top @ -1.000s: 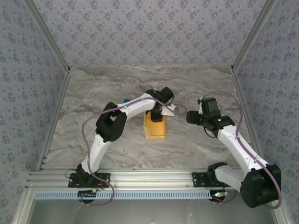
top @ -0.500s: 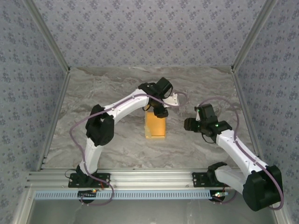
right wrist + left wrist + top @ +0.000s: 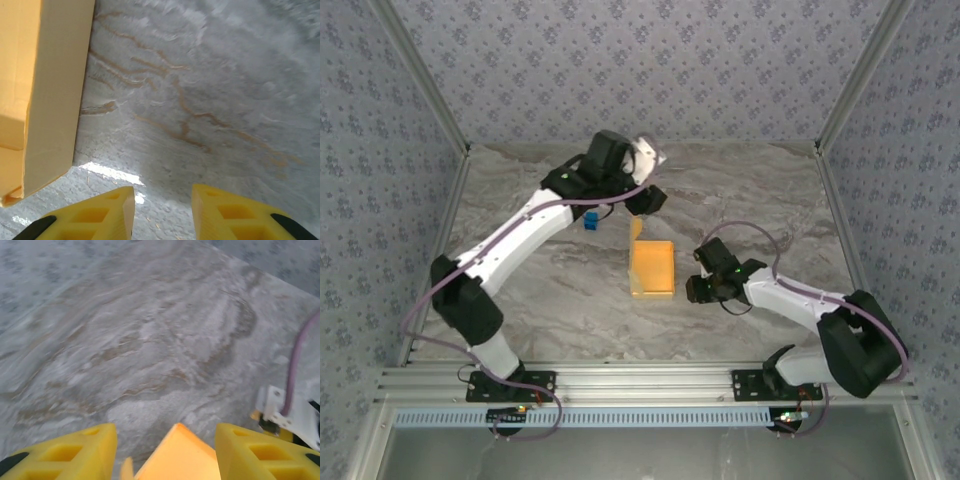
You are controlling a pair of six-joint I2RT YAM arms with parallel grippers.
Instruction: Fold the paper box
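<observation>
Seemingly, the paper box (image 3: 652, 268) has been largely formed and is laid flat on the table (image 3: 520, 290) at the centre of the top view, with one small flap (image 3: 637, 228) sticking out at its upper end. The left fingers (image 3: 70, 452) are spread wide, the flap's tip seen between them, nothing clamped; the right fingers (image 3: 95, 215), narrower but empty, are set low just right of the box. Closing that flap is judged the step in hand: the box should be braced from the right and the flap pressed down and tucked
</observation>
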